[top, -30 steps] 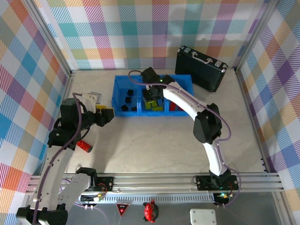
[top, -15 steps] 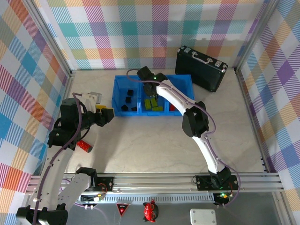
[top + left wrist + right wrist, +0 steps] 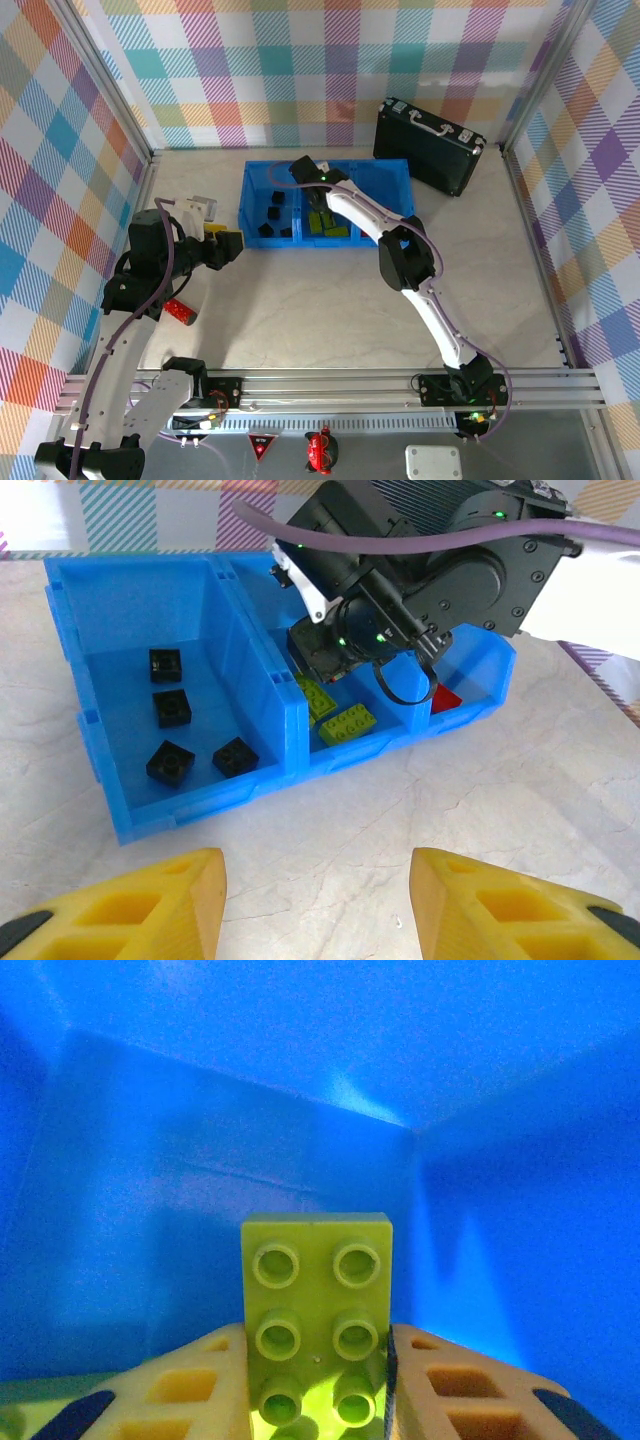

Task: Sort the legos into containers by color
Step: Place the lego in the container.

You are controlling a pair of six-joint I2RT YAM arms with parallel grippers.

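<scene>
Right gripper (image 3: 316, 1385) is clenched on a lime-green brick (image 3: 316, 1280), with a yellow finger (image 3: 170, 1395) against each long side. The brick's long axis runs in line with the fingers. Its free end points away from the wrist, at a blue inner wall of the blue tray (image 3: 246, 205). The studded face is toward the wrist camera, two studs across.

From above I see that gripper dipped into the tray's middle compartment, with the held brick inside the tray walls. I can't tell if the brick touches the floor.

Also in the middle compartment are three loose lime bricks (image 3: 347, 723), flat and studs up, near the front wall.

Left compartment holds four black cubes (image 3: 170, 763), studs up and apart from each other.

Right compartment has a red brick (image 3: 445, 697), mostly hidden behind the right arm.

Left gripper (image 3: 315, 900) is released, fingers spread with only bare table (image 3: 400, 810) between them. It hangs in front of the tray's left end, apart from it.

One red can-like object on the table (image 3: 178, 311) lies well off the tray's near-left corner, beside the left arm.

Black case (image 3: 430, 145) sits behind the tray's right end.
</scene>
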